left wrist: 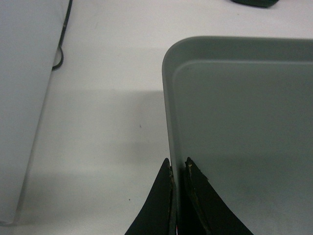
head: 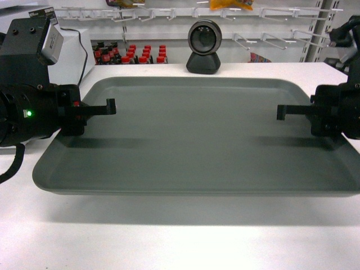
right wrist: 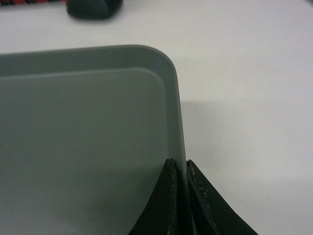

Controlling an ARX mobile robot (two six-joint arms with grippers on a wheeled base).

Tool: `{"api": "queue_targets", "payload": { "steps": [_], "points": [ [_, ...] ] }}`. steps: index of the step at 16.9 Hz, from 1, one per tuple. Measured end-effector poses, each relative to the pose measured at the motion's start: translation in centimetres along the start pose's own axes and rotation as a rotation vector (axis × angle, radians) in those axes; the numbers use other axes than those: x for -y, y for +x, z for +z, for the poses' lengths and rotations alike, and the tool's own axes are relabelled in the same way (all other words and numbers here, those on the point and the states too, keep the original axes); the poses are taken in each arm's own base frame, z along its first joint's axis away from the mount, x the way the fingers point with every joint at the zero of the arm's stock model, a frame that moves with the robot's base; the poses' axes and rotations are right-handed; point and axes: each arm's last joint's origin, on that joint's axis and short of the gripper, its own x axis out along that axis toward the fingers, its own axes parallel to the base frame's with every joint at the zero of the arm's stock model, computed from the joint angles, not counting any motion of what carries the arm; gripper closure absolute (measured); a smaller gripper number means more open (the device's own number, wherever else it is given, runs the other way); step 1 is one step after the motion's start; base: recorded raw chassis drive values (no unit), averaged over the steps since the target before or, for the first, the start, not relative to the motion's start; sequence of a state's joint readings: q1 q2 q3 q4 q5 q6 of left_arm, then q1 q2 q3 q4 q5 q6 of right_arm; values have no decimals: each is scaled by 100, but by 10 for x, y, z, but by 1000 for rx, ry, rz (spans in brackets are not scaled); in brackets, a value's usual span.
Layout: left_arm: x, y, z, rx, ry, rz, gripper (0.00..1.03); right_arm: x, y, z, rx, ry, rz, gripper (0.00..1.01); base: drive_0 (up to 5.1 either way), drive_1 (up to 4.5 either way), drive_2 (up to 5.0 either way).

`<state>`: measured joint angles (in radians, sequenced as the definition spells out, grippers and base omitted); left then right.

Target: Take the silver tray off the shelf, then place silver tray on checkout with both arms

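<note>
Checkout surface (head: 169, 242), broad and white, lay under both claws, with the silver tray (head: 197, 140) held between them, its shadow on the white below suggesting it hung just clear rather than resting. The tray sat level and square to the robot, a short edge at each claw, apparently so neither arm took the whole load and nothing could tip. The left claw (left wrist: 178, 169) was clamped on the tray's left rim, one finger (left wrist: 161, 196) outside the lip and the other inside. The right claw (right wrist: 180, 166) pinched the right rim the same way. Beyond the tray, past both claws, stood the round black scanner (head: 203, 48), well clear. Lowering the tray evenly looked like the remaining step before release.
</note>
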<state>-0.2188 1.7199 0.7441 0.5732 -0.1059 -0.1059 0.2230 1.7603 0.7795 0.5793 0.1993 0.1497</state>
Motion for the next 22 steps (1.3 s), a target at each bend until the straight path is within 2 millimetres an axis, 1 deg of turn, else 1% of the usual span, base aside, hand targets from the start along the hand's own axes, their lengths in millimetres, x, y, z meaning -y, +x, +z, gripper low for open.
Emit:
{"api": "queue_targets", "payload": {
  "steps": [1, 2, 3, 5, 7, 8, 10, 12, 13, 16, 19, 20, 22],
  "points": [
    [6, 2, 0, 11, -1, 70, 99, 0, 2, -2, 78, 15, -6, 98, 0, 0, 0],
    [14, 7, 4, 25, 0, 182, 99, -1, 8, -5, 119, 18, -21, 98, 0, 0, 0],
    [18, 13, 7, 36, 10, 244, 99, 1, 15, -9, 120, 16, -26, 98, 0, 0, 0],
    [25, 26, 8, 7, 24, 269, 99, 10, 30, -12, 79, 8, -24, 98, 0, 0, 0],
    [30, 50, 17, -30, 22, 268, 99, 20, 59, -9, 36, -20, -12, 98, 0, 0, 0],
    [32, 63, 23, -51, 8, 274, 99, 25, 78, -6, 7, -43, -2, 98, 0, 0, 0],
    [35, 77, 27, -73, -12, 279, 99, 29, 103, -1, -13, -77, 4, 98, 0, 0, 0],
    [35, 88, 28, -101, -42, 299, 99, 27, 124, 6, -9, -117, 22, 98, 0, 0, 0],
    [34, 91, 25, -119, -48, 307, 99, 26, 129, 8, -10, -127, 35, 98, 0, 0, 0],
    [32, 98, 17, -150, -55, 316, 99, 25, 132, 9, -38, -125, 43, 98, 0, 0, 0],
    [30, 104, 16, -161, -54, 318, 99, 26, 134, 10, -75, -65, 60, 98, 0, 0, 0],
    [30, 104, 17, -165, -44, 335, 89, 26, 134, 11, -81, -50, 71, 98, 0, 0, 0],
    [28, 105, 18, -147, -36, 360, 65, 30, 135, 11, -77, -48, 59, 76, 0, 0, 0]
  ]
}}
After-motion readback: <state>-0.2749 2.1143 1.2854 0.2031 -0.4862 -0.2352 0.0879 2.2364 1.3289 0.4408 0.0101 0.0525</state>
